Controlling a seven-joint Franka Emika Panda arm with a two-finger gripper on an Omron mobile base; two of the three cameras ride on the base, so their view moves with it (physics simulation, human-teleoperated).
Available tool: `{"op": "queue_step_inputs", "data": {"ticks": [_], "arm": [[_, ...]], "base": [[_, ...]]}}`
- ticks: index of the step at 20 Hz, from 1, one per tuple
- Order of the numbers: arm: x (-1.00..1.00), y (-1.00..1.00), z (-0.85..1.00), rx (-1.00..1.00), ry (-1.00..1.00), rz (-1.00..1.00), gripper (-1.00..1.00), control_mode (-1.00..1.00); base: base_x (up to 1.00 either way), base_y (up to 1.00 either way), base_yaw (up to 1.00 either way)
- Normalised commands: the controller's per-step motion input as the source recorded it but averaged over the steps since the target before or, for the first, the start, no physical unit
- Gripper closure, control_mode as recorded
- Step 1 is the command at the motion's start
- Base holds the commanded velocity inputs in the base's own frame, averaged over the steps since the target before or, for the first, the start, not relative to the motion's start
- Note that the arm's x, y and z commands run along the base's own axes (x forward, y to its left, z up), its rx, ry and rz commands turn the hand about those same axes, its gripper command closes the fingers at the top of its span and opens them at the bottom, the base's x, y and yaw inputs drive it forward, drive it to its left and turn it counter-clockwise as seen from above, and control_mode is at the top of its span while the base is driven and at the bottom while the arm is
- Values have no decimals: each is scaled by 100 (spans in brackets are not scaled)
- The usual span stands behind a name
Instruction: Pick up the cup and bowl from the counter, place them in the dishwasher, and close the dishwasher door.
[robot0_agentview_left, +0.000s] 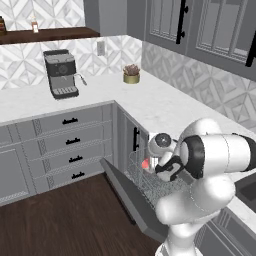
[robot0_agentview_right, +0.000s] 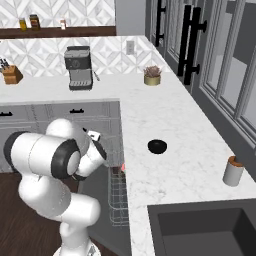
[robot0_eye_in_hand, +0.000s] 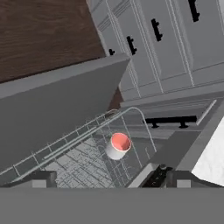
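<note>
Cup (robot0_eye_in_hand: 118, 145) resting in dishwasher wire rack (robot0_eye_in_hand: 83, 164), apparently delivered; hand (robot0_eye_in_hand: 105, 178) above it, spread, holding nothing; black bowl (robot0_agentview_right: 157, 146) on counter (robot0_agentview_right: 170, 115), awaiting collection; dishwasher door (robot0_agentview_left: 131, 199) down for loading.

Counter (robot0_agentview_right: 165, 120), white marble: black bowl (robot0_agentview_right: 157, 146) mid-span. Rel. to bowl: soap bottle (robot0_agentview_right: 233, 170) off toward sink (robot0_agentview_right: 200, 225), plant pot (robot0_agentview_right: 152, 76) far back, coffee machine (robot0_agentview_right: 79, 67) and knife block (robot0_agentview_right: 11, 74) back-left.

Glossy white rounded arm (robot0_agentview_left: 210, 165) w/ black joint bands (bulbous segments), smooth shells.
</note>
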Motion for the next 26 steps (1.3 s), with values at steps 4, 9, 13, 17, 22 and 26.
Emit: {"op": "queue_step_inputs", "data": {"ticks": [4,9,13,17,22,26], "arm": [[0,24,100,27,-9,-43,-100,-100],[-13,-4,100,54,18,-53,-100,-100],[-1,-17,100,37,19,-56,-100,-100],[0,-32,73,16,31,-42,-100,-100],[3,-57,-22,0,25,-23,-100,-100],[14,-56,-48,0,11,-13,-100,-100]], "base": [[0,0,0],[0,0,0],[0,0,0],[0,0,0],[0,0,0],[0,0,0]]}}
